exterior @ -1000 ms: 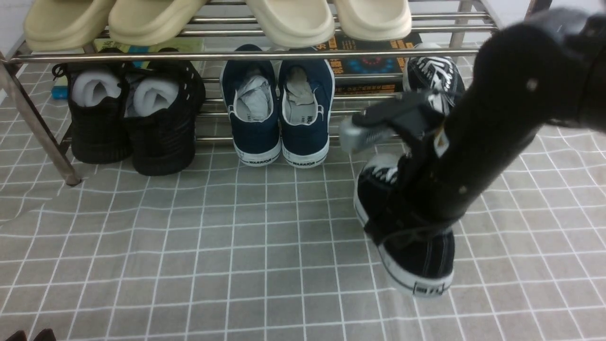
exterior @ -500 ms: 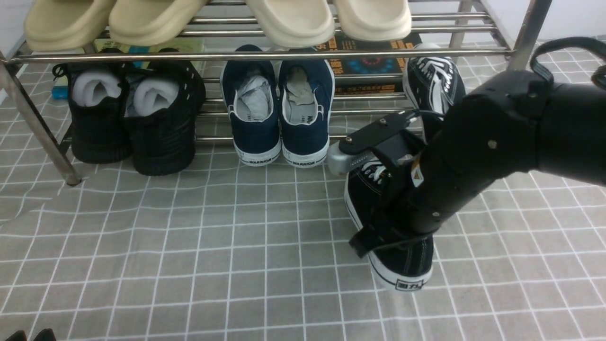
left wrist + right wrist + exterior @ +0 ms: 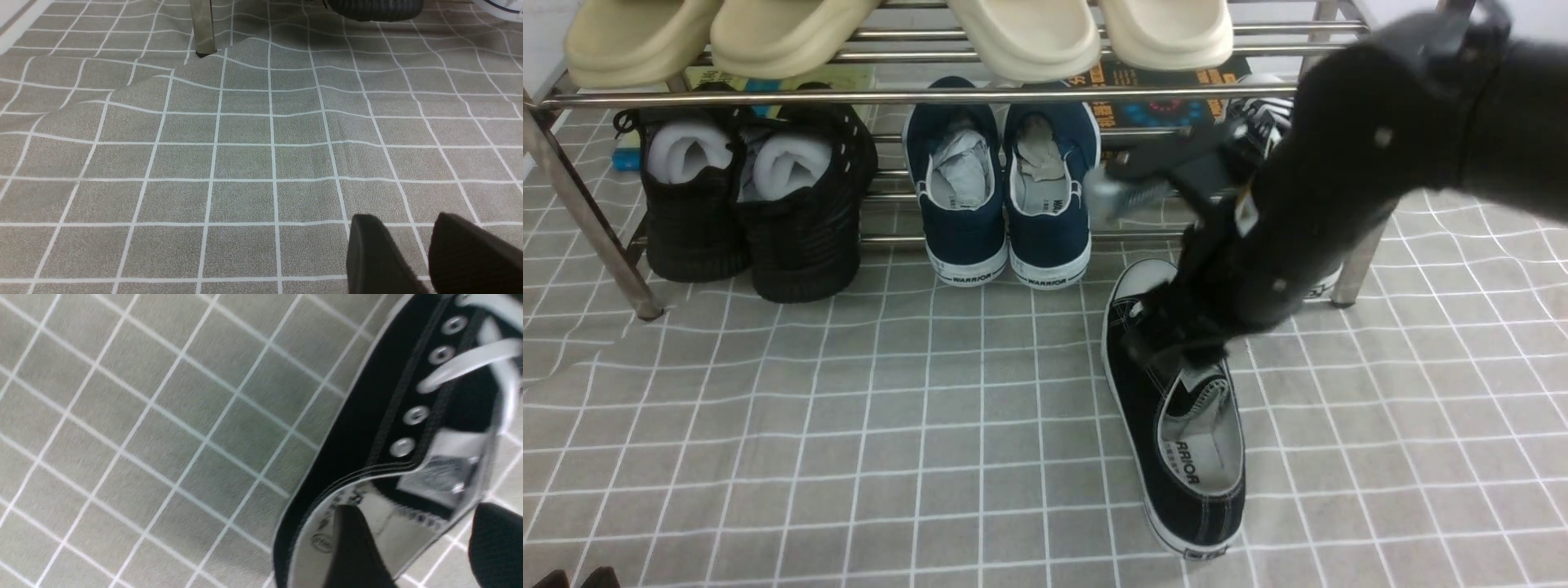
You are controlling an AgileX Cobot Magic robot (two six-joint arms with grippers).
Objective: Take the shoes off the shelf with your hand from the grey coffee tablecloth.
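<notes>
The left claw [image 3: 408, 222], at 7 o'clock in the front view, shows two black fingers a narrow gap apart with nothing between them, over the grey-brown tablecloth with a thin white grid [image 3: 229, 134]. The right claw [image 3: 416, 514], on the thick black arm [image 3: 1339, 163], stands wide. Both fingers are above a black canvas sneaker with white laces [image 3: 1188, 445]; whether either touches, I cannot tell.

At 12 o'clock stands one silver tube shelf [image 3: 931, 95]. From the left it holds:
- four beige slide sandals [image 3: 645, 37] on top;
- below, two black knit shoes stuffed with white paper [image 3: 694, 212];
- two navy sneakers [image 3: 1005, 220];
- one second black canvas sneaker [image 3: 1262, 106], mostly hidden behind the arm.

The first sneaker lies flat on the cloth at 4 o'clock, toe toward the shelf.
</notes>
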